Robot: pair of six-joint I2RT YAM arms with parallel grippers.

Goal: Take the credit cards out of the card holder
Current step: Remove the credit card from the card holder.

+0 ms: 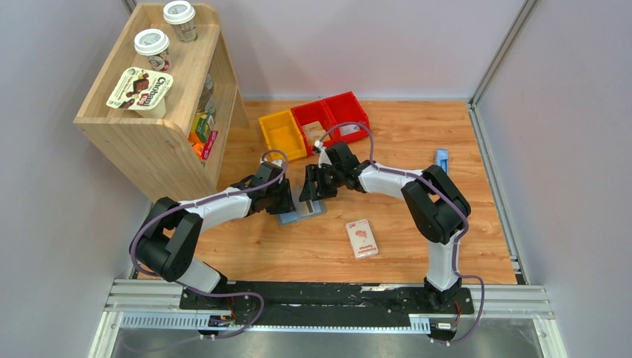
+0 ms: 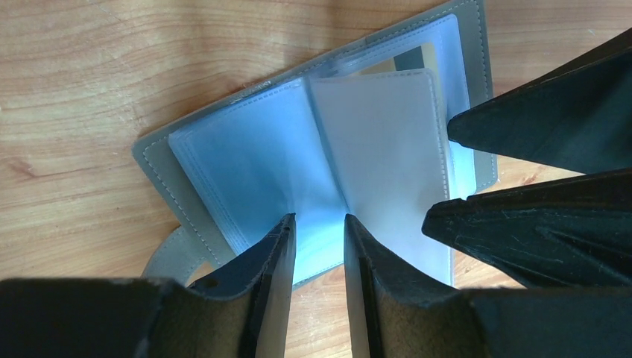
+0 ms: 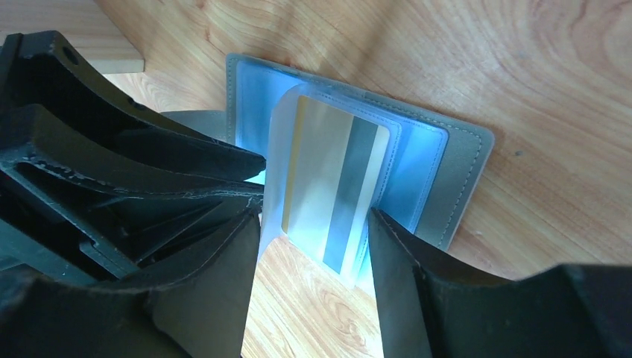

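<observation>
The grey card holder [image 1: 304, 213] lies open on the wood table between my two grippers. In the left wrist view its pale blue sleeves [image 2: 246, 156] are spread, with a tan card edge [image 2: 425, 58] showing at the far side. My left gripper [image 2: 319, 218] rests on the holder's middle fold, jaws a little apart with nothing between them. My right gripper [image 3: 313, 212] is open, its fingers straddling the end of a sleeve that holds a beige credit card with a grey stripe [image 3: 335, 179]. Other cards are hidden.
A white-and-pink packet [image 1: 361, 239] lies right of the holder, nearer the arms. A small blue object [image 1: 441, 158] lies at the far right. Yellow [image 1: 282, 134] and red [image 1: 335, 115] bins stand behind the grippers. A wooden shelf [image 1: 160, 97] stands at the far left.
</observation>
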